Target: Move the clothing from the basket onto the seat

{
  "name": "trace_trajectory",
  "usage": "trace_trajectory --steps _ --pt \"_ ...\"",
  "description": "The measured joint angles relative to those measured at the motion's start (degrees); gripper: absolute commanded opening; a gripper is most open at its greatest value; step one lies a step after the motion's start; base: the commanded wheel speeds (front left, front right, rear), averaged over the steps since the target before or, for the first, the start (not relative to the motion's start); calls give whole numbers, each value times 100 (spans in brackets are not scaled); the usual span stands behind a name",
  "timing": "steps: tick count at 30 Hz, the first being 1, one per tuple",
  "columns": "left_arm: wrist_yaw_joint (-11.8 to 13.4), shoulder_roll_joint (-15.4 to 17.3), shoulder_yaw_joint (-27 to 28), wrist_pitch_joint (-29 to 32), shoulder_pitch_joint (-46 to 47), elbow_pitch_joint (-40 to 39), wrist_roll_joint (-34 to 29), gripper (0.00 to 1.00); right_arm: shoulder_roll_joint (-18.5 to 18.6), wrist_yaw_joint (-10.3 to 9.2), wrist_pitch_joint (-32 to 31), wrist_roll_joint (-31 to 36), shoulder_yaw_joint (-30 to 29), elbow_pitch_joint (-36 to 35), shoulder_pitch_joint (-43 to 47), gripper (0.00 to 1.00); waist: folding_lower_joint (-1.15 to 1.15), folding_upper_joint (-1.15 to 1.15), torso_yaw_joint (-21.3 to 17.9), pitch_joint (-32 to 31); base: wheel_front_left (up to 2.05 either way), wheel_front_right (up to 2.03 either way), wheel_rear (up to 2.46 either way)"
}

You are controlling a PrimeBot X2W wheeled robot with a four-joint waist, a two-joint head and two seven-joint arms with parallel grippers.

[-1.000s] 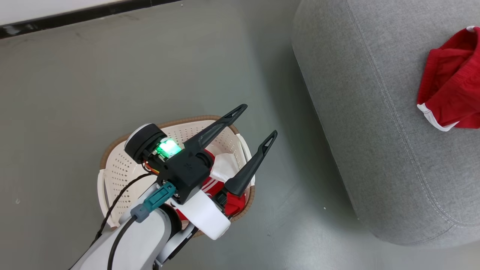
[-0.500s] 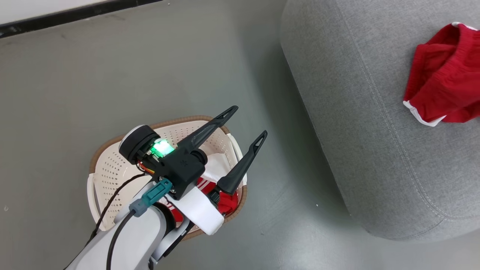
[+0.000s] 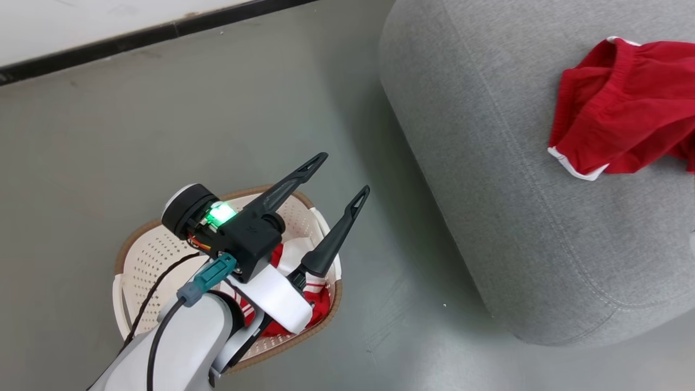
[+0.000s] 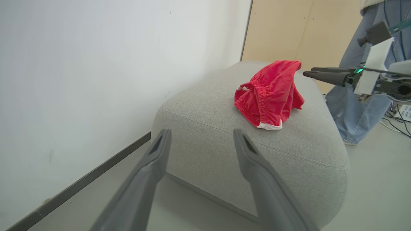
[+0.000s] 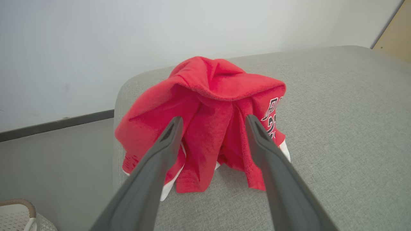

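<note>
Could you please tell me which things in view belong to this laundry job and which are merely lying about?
Belong to the job:
basket
seat
red-and-white garment in the basket
red garment on the seat
left gripper, open over the basket
right gripper, open by the seat's garment

Just about:
person's legs in jeans
black skirting board
pale wooden panel

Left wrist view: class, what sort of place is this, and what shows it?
Probably an indoor test room rather than a home: a plain white wall with dark skirting, a bare grey floor, and cables beside a person's legs behind the seat.
</note>
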State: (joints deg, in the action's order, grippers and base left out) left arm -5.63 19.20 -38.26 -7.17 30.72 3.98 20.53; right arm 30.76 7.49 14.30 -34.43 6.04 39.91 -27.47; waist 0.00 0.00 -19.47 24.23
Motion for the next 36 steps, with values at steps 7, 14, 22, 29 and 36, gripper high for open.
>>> trace_trajectory --steps 7,14,22,29,36 --pt "16 13 129 -181 -112 126 54 100 82 0 1 78 20 -590 193 100 0 0 -108 -185 0 0 0" --pt "147 12 300 -343 -241 249 120 100 178 0 10 191 -23 -922 193 100 0 0 -115 -350 0 0 0" --pt "386 -4 575 -504 -479 427 275 100 78 0 14 490 -3 -1369 125 100 0 0 29 -584 0 0 0" --pt "606 -47 817 -605 -734 565 410 100 -98 0 14 682 164 -1523 -108 100 0 0 263 -790 0 0 0" --pt "829 -145 1094 -659 -1042 680 513 100 -449 0 14 887 322 -1607 -141 100 0 0 546 -1003 0 0 0"
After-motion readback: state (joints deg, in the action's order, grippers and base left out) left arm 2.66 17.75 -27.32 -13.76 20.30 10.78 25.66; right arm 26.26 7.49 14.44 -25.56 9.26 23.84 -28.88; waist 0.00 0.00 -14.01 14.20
